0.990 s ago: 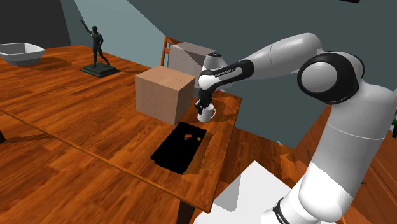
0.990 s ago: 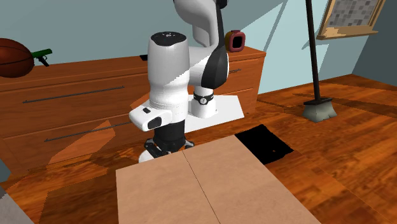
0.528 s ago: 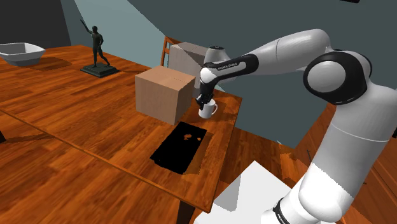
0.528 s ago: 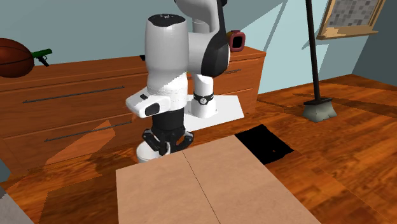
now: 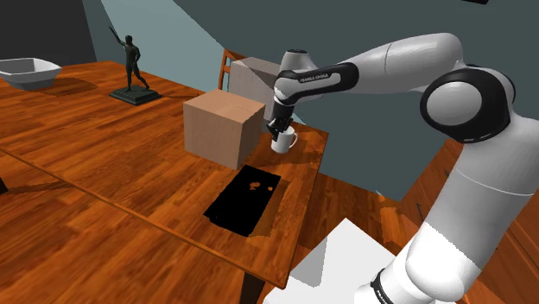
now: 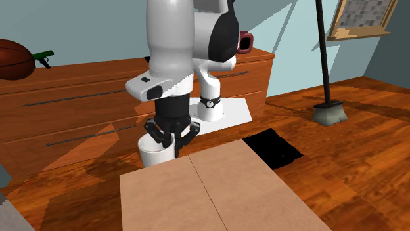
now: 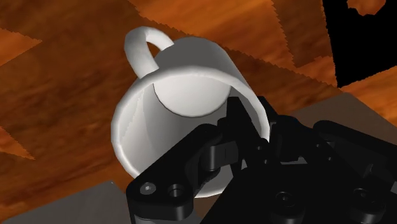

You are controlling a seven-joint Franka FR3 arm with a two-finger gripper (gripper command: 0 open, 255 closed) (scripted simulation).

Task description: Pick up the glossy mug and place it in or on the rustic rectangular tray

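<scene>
A plain white mug (image 5: 282,142) hangs just above the wooden table's far corner, and my black gripper (image 5: 277,130) is shut on its rim from above. In the second exterior view the mug (image 6: 155,152) hangs under the gripper (image 6: 172,139), behind a cardboard box. From the wrist, the mug (image 7: 181,89) tilts with its handle pointing away from the gripper (image 7: 245,130); one finger is inside the rim and one outside. The tray (image 5: 233,207) is a flat black rectangle on the table, nearer the camera than the mug in the shoulder view, and it is also seen beyond the box (image 6: 273,147).
A brown cardboard box (image 5: 223,128) stands close beside the mug on the shoulder view's left. A grey box (image 5: 255,79) sits behind it. A dark figurine (image 5: 131,69) and a white bowl (image 5: 28,71) stand far off at the left. The table edge (image 5: 313,186) runs close by the mug.
The gripper has risen with the mug clasped in it, lifting the mug off the table beside the cardboard box.
</scene>
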